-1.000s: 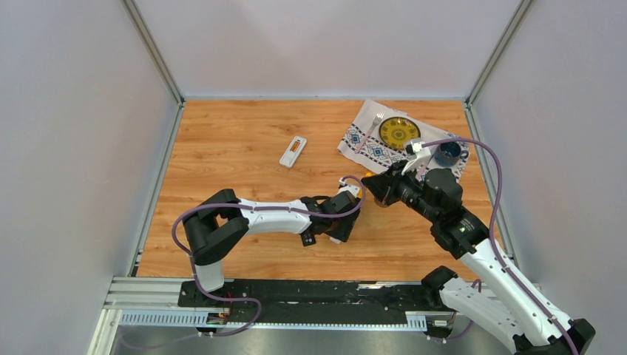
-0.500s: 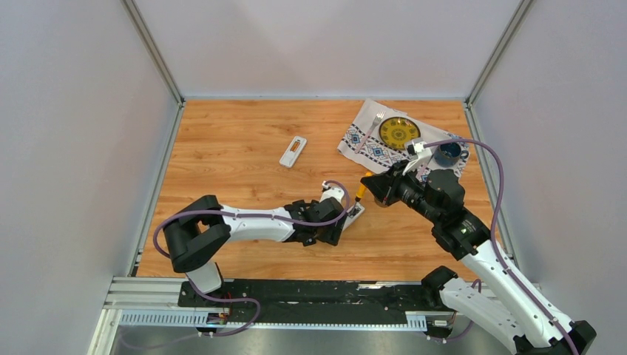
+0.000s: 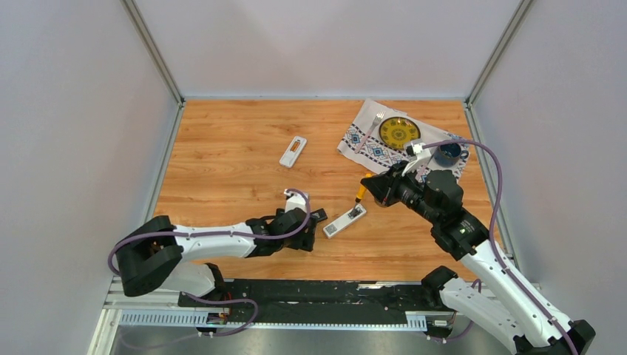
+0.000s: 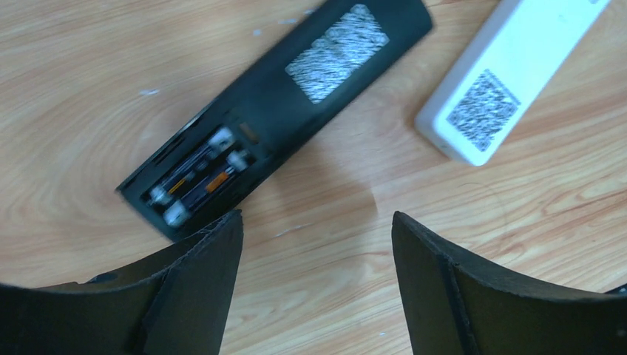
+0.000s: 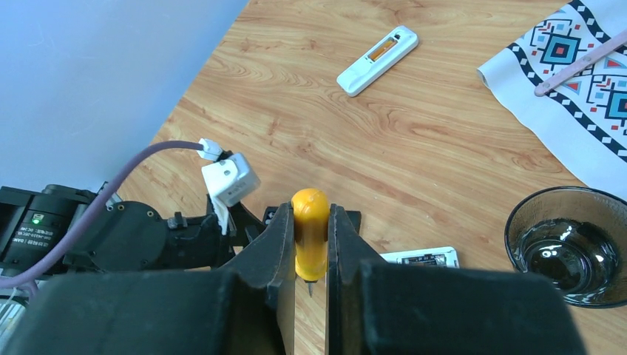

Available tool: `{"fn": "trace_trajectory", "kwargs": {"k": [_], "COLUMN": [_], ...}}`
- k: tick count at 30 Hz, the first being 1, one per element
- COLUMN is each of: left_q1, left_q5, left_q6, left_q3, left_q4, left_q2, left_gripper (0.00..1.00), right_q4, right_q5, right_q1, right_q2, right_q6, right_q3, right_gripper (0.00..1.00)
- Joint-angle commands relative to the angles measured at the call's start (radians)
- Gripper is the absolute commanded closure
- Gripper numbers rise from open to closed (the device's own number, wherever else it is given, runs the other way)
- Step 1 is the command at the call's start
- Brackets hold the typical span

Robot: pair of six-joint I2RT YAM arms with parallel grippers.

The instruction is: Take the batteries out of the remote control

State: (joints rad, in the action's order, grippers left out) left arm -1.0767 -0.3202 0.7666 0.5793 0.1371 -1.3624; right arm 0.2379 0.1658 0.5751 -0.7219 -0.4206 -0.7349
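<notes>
A black remote control (image 4: 296,96) lies back-up on the wood with its compartment open, and two batteries (image 4: 194,175) sit side by side inside, dark with silvery ends. My left gripper (image 4: 316,222) hovers just short of that end, open, with nothing between its fingers (image 4: 207,274). In the top view the left gripper (image 3: 312,217) is left of a white remote (image 3: 344,220) lying back-up with its compartment uncovered. My right gripper (image 5: 310,211) is shut on a yellow-handled screwdriver (image 5: 310,233), tip down, above the white remote (image 5: 421,257).
Another white remote (image 3: 293,151) lies further back on the table. At the back right a patterned cloth (image 3: 370,144) carries a yellow plate (image 3: 399,132), a fork (image 3: 373,126) and a blue cup (image 3: 448,154). A glass bowl (image 5: 566,244) stands right of the right gripper.
My left arm has drawn back to the left and toward the near edge, its jaws opening wider, uncovering the white remote. The right arm with the screwdriver has not moved.
</notes>
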Motion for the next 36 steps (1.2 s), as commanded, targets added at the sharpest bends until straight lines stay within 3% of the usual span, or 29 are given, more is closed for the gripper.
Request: {"fn": "trace_trajectory", "kwargs": {"k": [1, 8, 14, 18, 24, 31, 36], "left_q1": [0.034, 0.049, 0.041, 0.027, 0.040, 0.161, 0.207], "left_q5": [-0.037, -0.007, -0.039, -0.089, -0.154, -0.102, -0.114], "left_q6": [0.019, -0.065, -0.069, -0.014, 0.028, -0.033, -0.096], "left_q3": [-0.082, -0.069, 0.158, 0.296, 0.373, 0.321, 0.369], "left_q4": [0.075, -0.002, 0.160, 0.271, 0.326, 0.159, 0.130], "left_q2": [0.089, 0.115, -0.108, -0.274, -0.337, -0.308, -0.333], "left_gripper": [0.18, 0.19, 0.30, 0.30, 0.27, 0.25, 0.23], "right_q4": [-0.058, -0.069, -0.068, -0.060, -0.057, -0.065, -0.066], "right_q5": [-0.012, -0.009, -0.018, -0.034, -0.034, -0.032, -0.025], "right_q1": [0.003, 0.002, 0.000, -0.003, -0.008, -0.006, -0.008], "right_q2": [0.012, 0.009, 0.007, 0.009, 0.013, 0.016, 0.035], "right_q6": [0.011, 0.006, 0.011, 0.019, 0.023, 0.017, 0.002], "right_q3": [0.000, 0.006, 0.009, 0.008, 0.009, 0.022, 0.031], "right_gripper": [1.00, 1.00, 1.00, 1.00, 1.00, 1.00, 1.00]}}
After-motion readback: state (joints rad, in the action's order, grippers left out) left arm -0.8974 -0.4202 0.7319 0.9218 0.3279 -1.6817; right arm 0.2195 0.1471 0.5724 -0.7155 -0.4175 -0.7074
